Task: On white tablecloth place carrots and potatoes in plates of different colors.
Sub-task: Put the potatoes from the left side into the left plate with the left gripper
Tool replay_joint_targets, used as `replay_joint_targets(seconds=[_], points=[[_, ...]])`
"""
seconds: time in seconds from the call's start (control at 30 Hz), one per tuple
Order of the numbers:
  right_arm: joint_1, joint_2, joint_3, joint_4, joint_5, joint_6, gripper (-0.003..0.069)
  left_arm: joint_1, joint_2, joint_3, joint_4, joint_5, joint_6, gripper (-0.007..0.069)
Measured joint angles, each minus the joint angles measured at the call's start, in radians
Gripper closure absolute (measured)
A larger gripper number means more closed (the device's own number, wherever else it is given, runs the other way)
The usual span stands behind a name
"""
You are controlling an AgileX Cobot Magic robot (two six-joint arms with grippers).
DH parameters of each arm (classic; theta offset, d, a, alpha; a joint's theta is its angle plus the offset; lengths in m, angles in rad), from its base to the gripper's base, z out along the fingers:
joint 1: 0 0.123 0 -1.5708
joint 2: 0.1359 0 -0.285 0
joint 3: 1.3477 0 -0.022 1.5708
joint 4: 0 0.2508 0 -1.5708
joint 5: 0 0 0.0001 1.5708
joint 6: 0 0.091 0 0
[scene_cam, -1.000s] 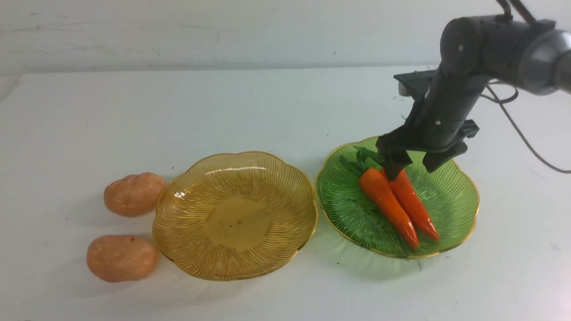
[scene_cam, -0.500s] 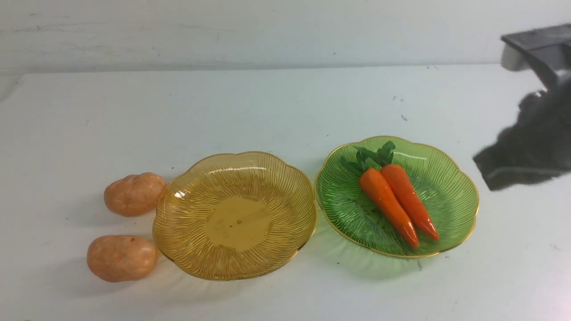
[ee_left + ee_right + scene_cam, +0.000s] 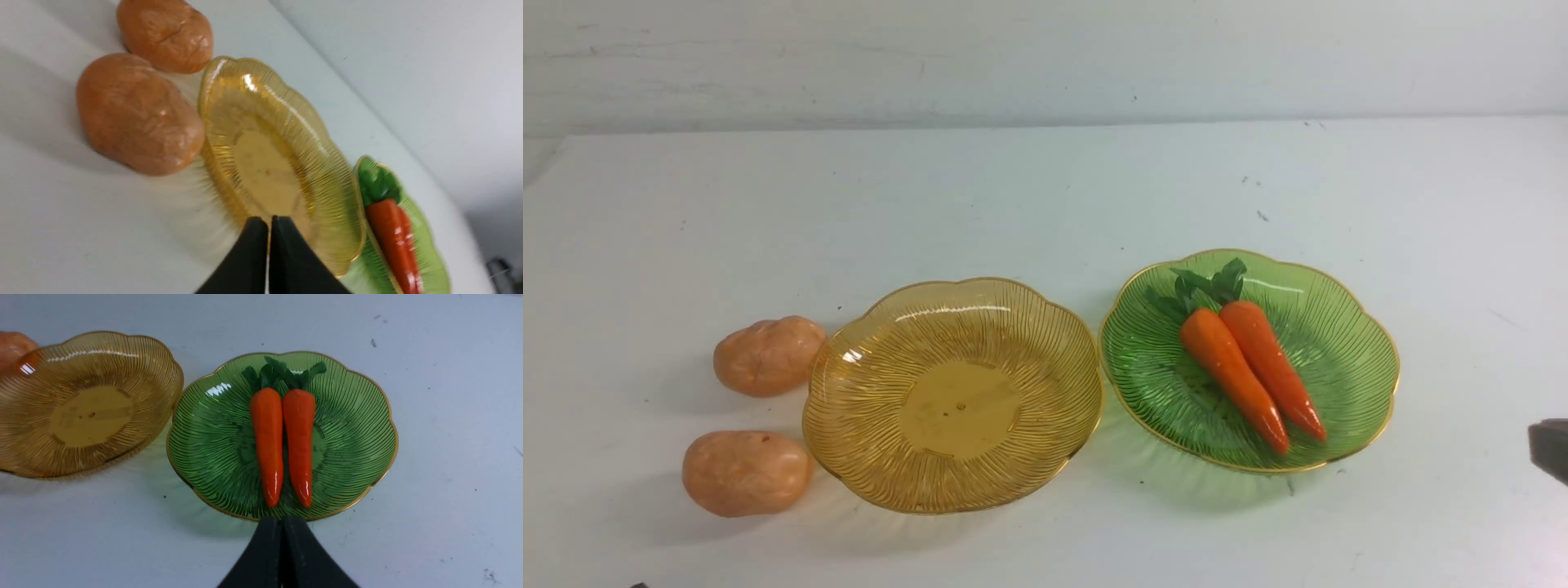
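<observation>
A plain white tablecloth point(image 3: 1013, 188) fills the scene. Both carrots point(image 3: 1250, 367) lie together in the green plate point(image 3: 1364, 327). The right gripper point(image 3: 282, 522) has released them, withdrawn and closed empty. The potatoes point(image 3: 768, 355) remain beside the empty amber plate point(image 3: 866, 457). The left gripper point(image 3: 269, 221) is closed, holding nothing.

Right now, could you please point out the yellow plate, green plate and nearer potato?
yellow plate point(image 3: 956, 408): front view, bare centre.
green plate point(image 3: 1347, 359): front view, right wall.
nearer potato point(image 3: 745, 474): front view, its middle.

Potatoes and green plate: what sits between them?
Only the amber plate, empty, in the front view; potatoes left of it, green plate right.
</observation>
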Motion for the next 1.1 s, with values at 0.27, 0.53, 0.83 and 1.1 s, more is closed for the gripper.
replay_joint_targets(seconds=[0.27, 0.53, 0.83, 1.1], points=[[0.0, 0.006, 0.005, 0.011, -0.015, 0.0, 0.0674, 0.0, 0.228, -0.361, -0.026, 0.157, 0.239, 0.0628], [0.0, 0.014, 0.006, 0.011, -0.002, 0.0, 0.0674, 0.0, 0.919, -0.808, 0.48, 0.828, 0.289, 0.0628], [0.0, 0.014, 0.006, 0.011, 0.016, 0.0, 0.0674, 0.0, 1.324, -0.928, 0.594, 0.852, 0.242, 0.0534], [0.0, 0.014, 0.006, 0.011, 0.02, 0.0, 0.0674, 0.0, 1.421, -0.999, 0.611, 0.797, 0.189, 0.0281]])
